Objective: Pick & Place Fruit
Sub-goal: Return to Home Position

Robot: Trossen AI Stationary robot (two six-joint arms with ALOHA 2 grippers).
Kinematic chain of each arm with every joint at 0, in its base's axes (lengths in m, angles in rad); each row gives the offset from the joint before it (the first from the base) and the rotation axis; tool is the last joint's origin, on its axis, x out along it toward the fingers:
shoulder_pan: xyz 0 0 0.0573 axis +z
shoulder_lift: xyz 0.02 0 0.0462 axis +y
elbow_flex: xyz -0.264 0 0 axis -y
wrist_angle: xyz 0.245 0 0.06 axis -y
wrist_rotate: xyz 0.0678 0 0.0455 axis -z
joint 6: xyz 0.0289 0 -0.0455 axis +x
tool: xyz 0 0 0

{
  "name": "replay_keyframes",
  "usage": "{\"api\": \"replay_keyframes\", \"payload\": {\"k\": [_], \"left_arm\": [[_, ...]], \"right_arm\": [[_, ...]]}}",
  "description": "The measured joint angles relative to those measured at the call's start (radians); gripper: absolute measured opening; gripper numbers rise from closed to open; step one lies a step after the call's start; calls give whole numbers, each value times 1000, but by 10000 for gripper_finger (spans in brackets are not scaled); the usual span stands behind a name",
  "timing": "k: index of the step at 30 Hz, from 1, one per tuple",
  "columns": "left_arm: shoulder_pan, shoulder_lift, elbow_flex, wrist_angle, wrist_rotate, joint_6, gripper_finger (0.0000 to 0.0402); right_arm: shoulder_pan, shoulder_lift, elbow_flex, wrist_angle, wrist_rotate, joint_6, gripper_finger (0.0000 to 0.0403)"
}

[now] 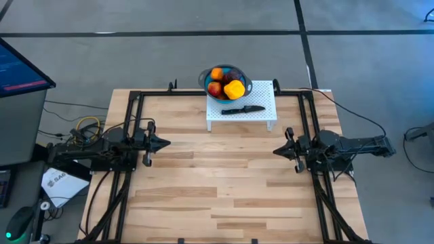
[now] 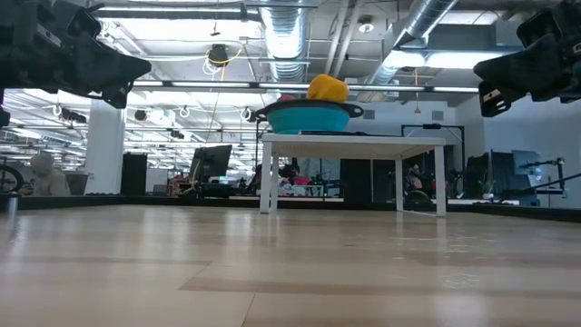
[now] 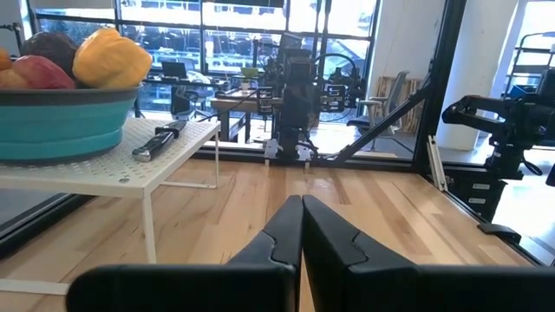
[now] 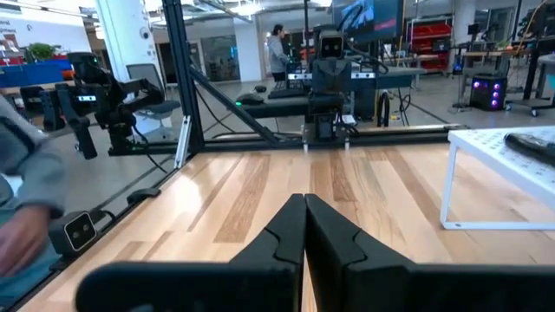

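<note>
The toy fruits (image 1: 226, 83), orange, red, dark purple and a blocky yellow one (image 1: 234, 89), lie heaped in the round blue bowl (image 1: 244, 80). The bowl stands on the far part of a small white perforated stand (image 1: 261, 116) at the table's far edge. A slim black knife (image 1: 242, 108) lies on the stand beside the bowl. My left gripper (image 1: 166, 142) hovers shut over the table's left side, and my right gripper (image 1: 276, 150) hovers shut over its right side. Both are well short of the stand. In the left wrist view the bowl (image 3: 52, 121), the yellow fruit (image 3: 111, 59) and the knife (image 3: 160, 141) show.
The stand rests on thin white legs (image 2: 270, 173) on the wooden tabletop (image 1: 217, 183). Black frame rails (image 1: 133, 108) run along the table's left and right sides. A monitor (image 1: 20, 68) and cables (image 1: 85, 125) sit off the left edge. A person stands far back in the room (image 4: 277, 52).
</note>
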Motion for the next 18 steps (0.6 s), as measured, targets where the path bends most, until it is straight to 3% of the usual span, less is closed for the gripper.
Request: {"api": "replay_keyframes", "payload": {"k": [18], "left_arm": [[0,0,0,10,0,0,2]], "right_arm": [[0,0,0,4,0,0,0]]}}
